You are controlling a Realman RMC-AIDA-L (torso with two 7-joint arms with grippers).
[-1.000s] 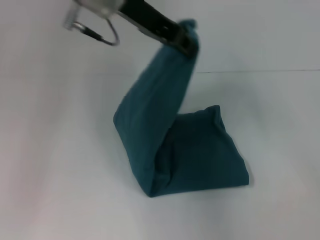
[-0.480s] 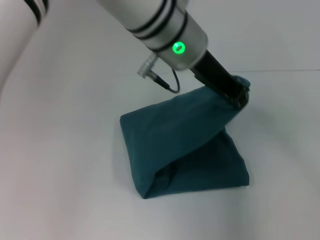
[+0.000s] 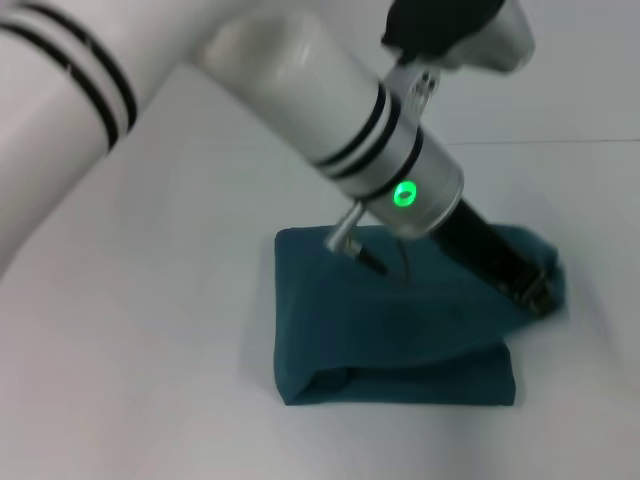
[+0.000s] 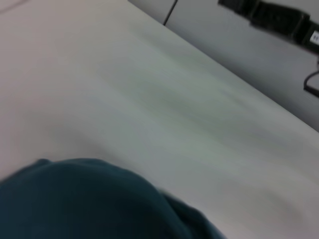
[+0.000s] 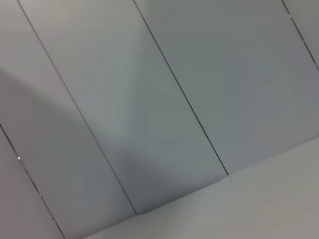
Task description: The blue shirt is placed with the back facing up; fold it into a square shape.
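The left gripper (image 3: pixel 537 290) has swung the raised flap of the blue shirt (image 3: pixel 385 335) down across itself; still pinching its edge, it lays the final fold, nearly square, beneath it.

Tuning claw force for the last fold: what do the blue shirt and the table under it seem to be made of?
The blue shirt looks like soft matte knit fabric: it drapes, bunches at the left claw and shows no sheen. The table looks like a smooth, pale, hard surface, perhaps laminate; its exact material can't be told.
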